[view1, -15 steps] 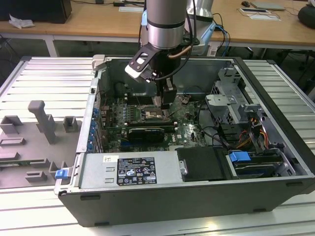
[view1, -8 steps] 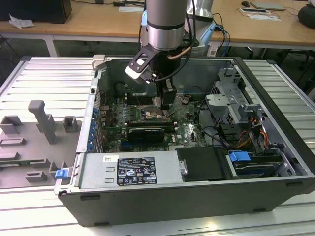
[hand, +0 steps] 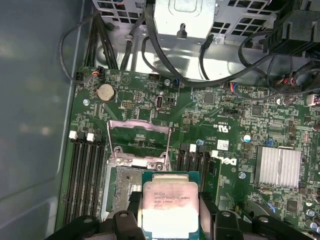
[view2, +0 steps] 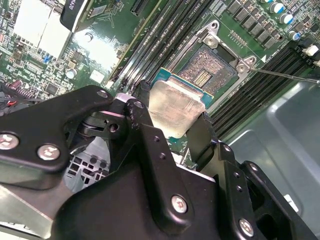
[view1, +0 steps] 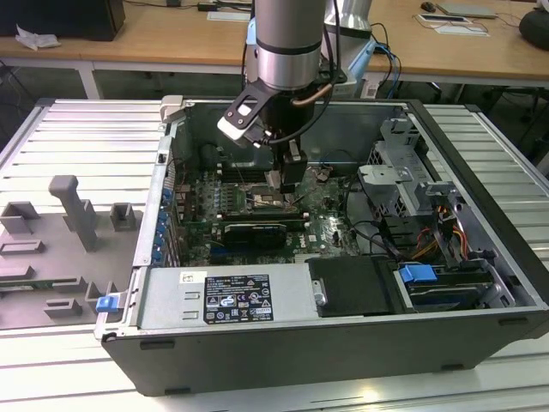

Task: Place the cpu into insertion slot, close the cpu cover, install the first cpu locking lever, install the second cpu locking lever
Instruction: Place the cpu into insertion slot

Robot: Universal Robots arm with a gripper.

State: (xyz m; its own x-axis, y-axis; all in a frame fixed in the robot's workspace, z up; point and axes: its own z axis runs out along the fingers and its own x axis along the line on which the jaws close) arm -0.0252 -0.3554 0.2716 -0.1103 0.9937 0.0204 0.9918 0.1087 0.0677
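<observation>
Gripper (view2: 171,113) is clamping the cpu (view2: 175,102) by two opposite edges, silvery top facing up. The cpu is hanging just over the insertion slot (view2: 210,70), overlapping one side of it and not seated. The slot's dark contact field is showing uncovered beyond it. In the first wrist view the cpu cover (hand: 140,123) is standing flipped open past the slot. In the exterior view the arm (view1: 287,34) is reaching down into the open computer case (view1: 257,343) on the desk (view1: 77,146).
</observation>
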